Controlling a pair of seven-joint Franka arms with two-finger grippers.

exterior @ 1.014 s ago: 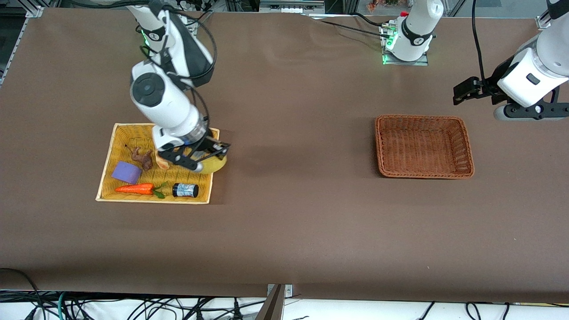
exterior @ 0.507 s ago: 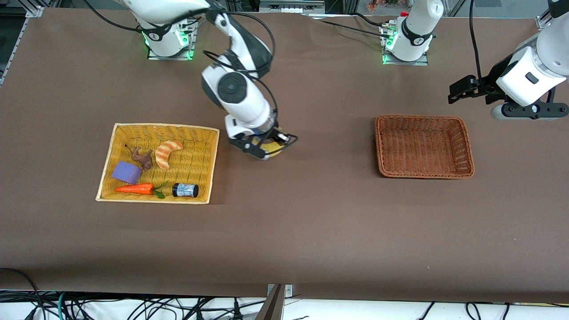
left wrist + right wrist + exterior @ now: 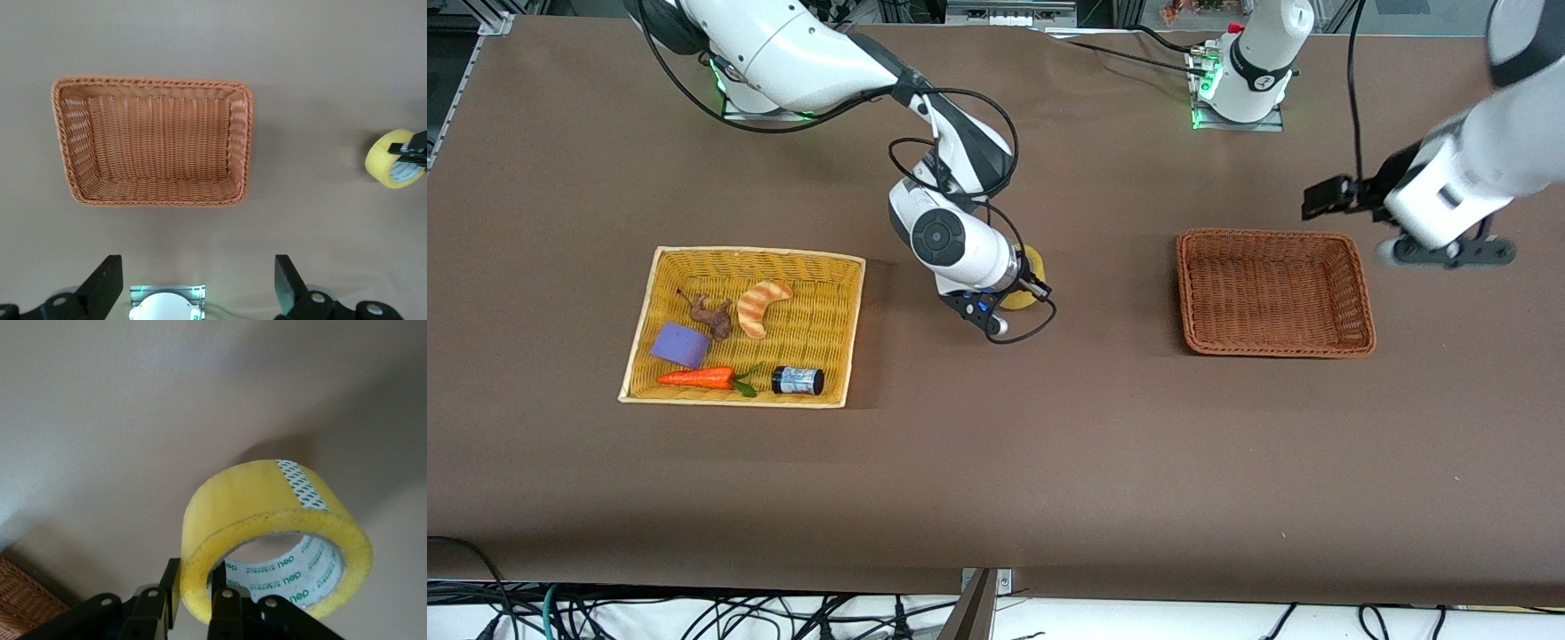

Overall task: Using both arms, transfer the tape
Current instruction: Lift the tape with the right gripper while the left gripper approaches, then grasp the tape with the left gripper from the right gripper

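The tape (image 3: 267, 513) is a wide yellow roll with a printed white core. My right gripper (image 3: 195, 580) is shut on its wall, one finger outside the roll and one inside the core. In the front view the right gripper (image 3: 1012, 295) holds the tape (image 3: 1033, 267) over the bare brown table between the two baskets. The tape (image 3: 393, 159) also shows at the edge of the left wrist view. My left gripper (image 3: 1445, 252) hangs by the brown basket's (image 3: 1276, 238) corner at the left arm's end. Its fingers (image 3: 107, 288) stand wide apart, so my left gripper (image 3: 197, 285) is open with nothing between them.
A yellow wicker tray (image 3: 694, 396) toward the right arm's end holds a croissant (image 3: 761, 307), a purple block (image 3: 680, 345), a carrot (image 3: 695, 378), a black-and-white cylinder (image 3: 798, 380) and a brown figure (image 3: 710, 315). The brown basket (image 3: 153, 83) holds nothing.
My right arm has lifted the tape out of the yellow tray and carried it toward the middle of the table. My left arm has swung lower, closer to the brown basket.
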